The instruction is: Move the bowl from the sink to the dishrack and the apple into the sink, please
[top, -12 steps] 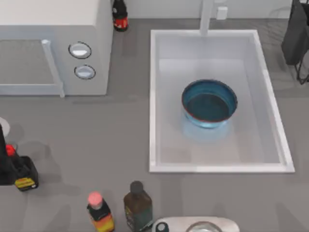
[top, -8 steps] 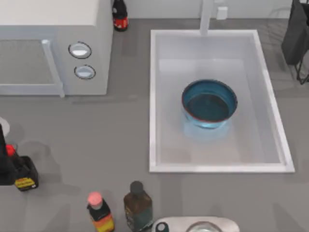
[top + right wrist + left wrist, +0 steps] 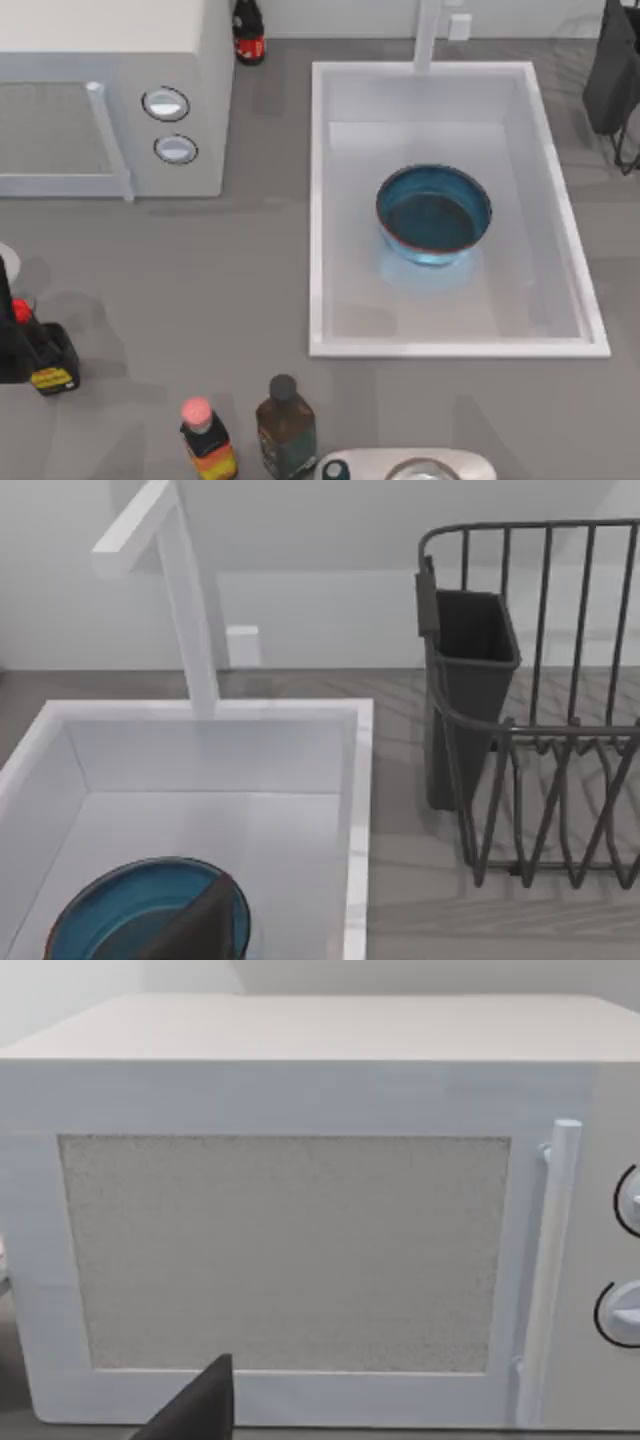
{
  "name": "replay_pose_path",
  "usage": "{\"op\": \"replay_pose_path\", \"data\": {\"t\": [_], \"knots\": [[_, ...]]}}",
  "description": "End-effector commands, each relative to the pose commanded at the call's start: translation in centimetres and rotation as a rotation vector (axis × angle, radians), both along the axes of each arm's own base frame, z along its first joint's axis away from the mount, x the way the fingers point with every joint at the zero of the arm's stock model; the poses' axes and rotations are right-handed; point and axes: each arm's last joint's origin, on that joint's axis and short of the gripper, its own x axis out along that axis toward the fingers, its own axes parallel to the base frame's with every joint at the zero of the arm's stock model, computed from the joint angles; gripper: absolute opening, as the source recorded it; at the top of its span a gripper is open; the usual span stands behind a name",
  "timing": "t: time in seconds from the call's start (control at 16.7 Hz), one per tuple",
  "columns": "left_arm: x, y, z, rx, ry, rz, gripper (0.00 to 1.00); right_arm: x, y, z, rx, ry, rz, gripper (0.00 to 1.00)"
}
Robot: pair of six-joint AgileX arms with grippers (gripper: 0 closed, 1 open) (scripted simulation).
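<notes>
A: Bowl (image 3: 434,214) location?

B: Sits upright in the sink (image 3: 318,200), roughly mid-basin, clear of all four walls. Nothing in it. Right wrist view shows it too (image 3: 146,913), with a dark gripper fingertip (image 3: 205,920) in front of it.

A: Right gripper state?

B: Can't tell. One dark finger in frame, no gap to judge. Nothing seen held.

A: Left?

B: Same story. One dark fingertip (image 3: 200,1408) low in the left wrist view, facing the microwave (image 3: 300,1210) door. Open or closed: can't tell. Left arm (image 3: 8,340) sits at the bench's left edge.

A: Apple?

B: Small red object (image 3: 20,310) at the left edge, right against the left arm. Mostly covered; can't confirm it's the apple.

A: Dishrack?

B: Dark wire rack (image 3: 540,710) just beside the sink's right rim, with a dark cutlery bin (image 3: 465,680) on its sink-side end. From the top its edge (image 3: 612,80) is at the bench's back-right corner.

A: Other clutter?

B: Faucet post (image 3: 428,35) at the sink's back rim. Red-labelled bottle (image 3: 248,32) at the back edge beside the microwave. Front edge: pink-capped bottle (image 3: 207,440), dark bottle (image 3: 285,425), grey appliance (image 3: 410,466).
</notes>
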Motion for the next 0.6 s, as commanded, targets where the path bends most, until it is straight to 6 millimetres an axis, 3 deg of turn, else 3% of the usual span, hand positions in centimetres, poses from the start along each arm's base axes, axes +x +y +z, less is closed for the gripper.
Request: {"op": "replay_pose_path", "data": {"t": [0.18,0.36,0.6], "knots": [[0.0,0.0,0.0,0.0,0.0,0.0,1.0,4.3,1.4,4.3,0.018,0.154,0.023,1.0],[0.0,0.0,0.0,0.0,0.0,0.0,1.0,10.3,3.8,7.1,0.03,0.326,0.039,1.0],[0.0,0.0,0.0,0.0,0.0,0.0,1.0,19.4,8.8,7.2,0.028,0.56,0.045,1.0]]}}
